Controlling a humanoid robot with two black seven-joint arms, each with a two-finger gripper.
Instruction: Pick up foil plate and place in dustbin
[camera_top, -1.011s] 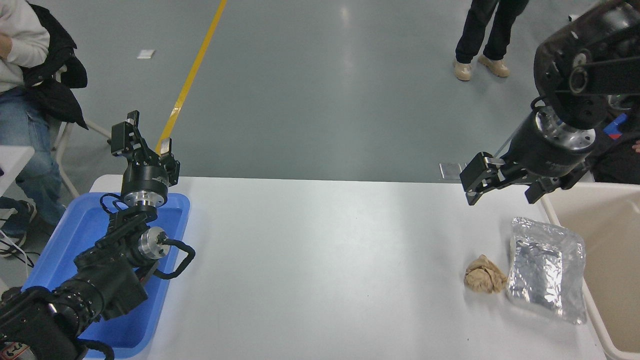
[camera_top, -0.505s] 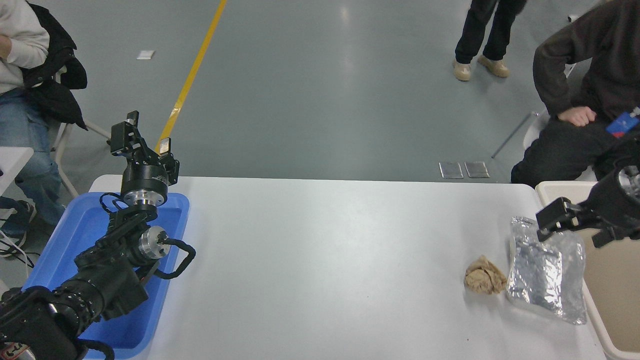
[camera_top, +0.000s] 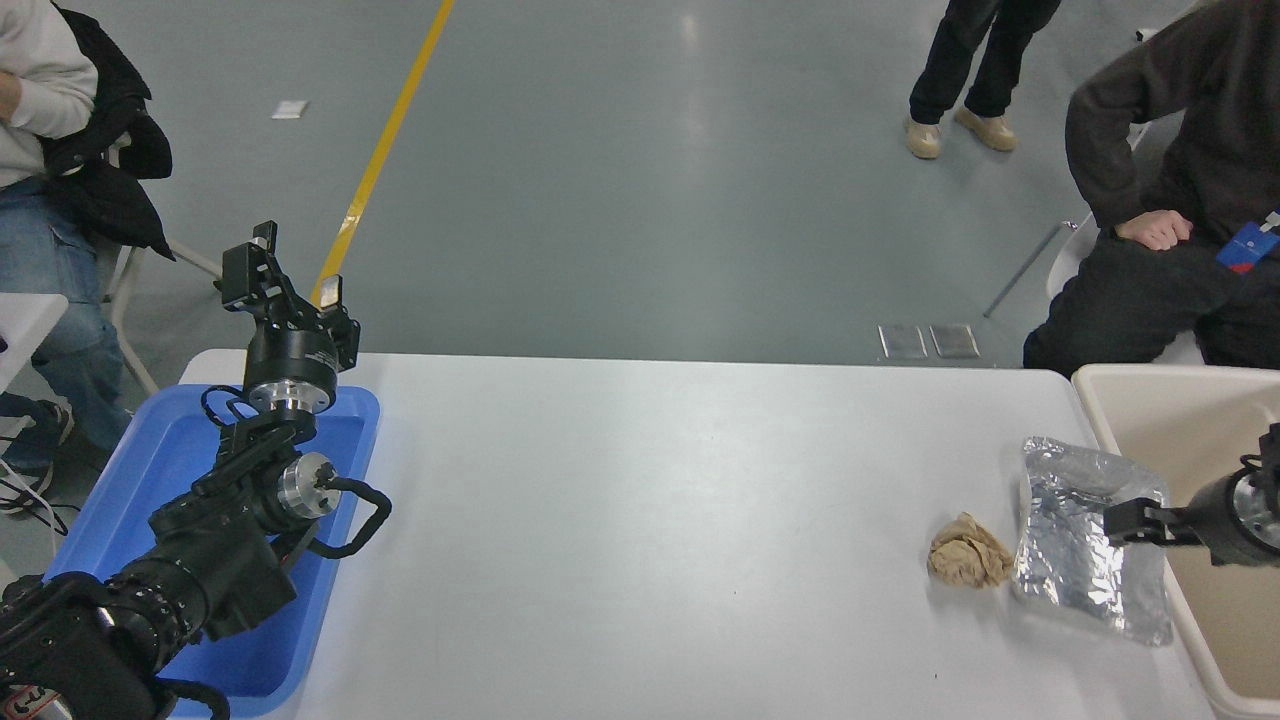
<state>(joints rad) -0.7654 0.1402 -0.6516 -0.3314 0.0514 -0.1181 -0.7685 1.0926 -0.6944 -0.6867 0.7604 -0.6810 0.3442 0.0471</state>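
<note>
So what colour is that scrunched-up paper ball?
The paper ball is light brown, seen in the head view, beside the foil plate.

A single head view looks from high on the robot's side, facing forward and steeply down over the white table (camera_top: 640, 520), which fills most of the lower half of the frame. The table's far edge runs across the middle; above it lies grey floor with a yellow line (camera_top: 385, 150) slanting in at the upper left. A blue tray (camera_top: 110, 520) sits at the lower left and a beige dustbin (camera_top: 1120, 395) is cut off by the right edge. The near table edge is out of frame. Seated people (camera_top: 1180, 200) show at the upper corners, well beyond the table.
</note>
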